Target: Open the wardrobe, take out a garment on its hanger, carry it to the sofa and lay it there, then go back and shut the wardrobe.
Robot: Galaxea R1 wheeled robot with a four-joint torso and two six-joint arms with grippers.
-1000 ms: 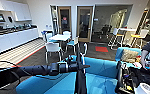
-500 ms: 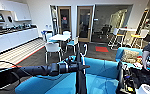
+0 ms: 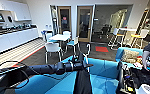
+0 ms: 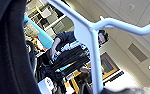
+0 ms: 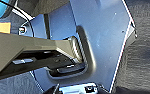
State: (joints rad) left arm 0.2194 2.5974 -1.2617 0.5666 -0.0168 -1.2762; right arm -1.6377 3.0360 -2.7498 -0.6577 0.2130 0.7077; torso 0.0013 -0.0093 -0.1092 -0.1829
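My left arm reaches in from the left, and its gripper (image 3: 81, 64) is shut on the neck of the thin white hanger (image 3: 87, 52). The black garment (image 3: 82, 81) hangs from it, straight down over the big blue sofa (image 3: 103, 75), which spreads across the foreground just below. In the left wrist view the hanger (image 4: 91, 40) runs close by, with the black garment (image 4: 8, 55) beside it. The hanger's hook stands upright above the gripper.
A person (image 3: 149, 53) stands at the right edge by a smaller blue seat with a patterned cushion (image 3: 129, 55). Behind the sofa are a white table with chairs (image 3: 59, 38) on dark carpet. A white kitchen counter (image 3: 11, 40) runs along the left wall.
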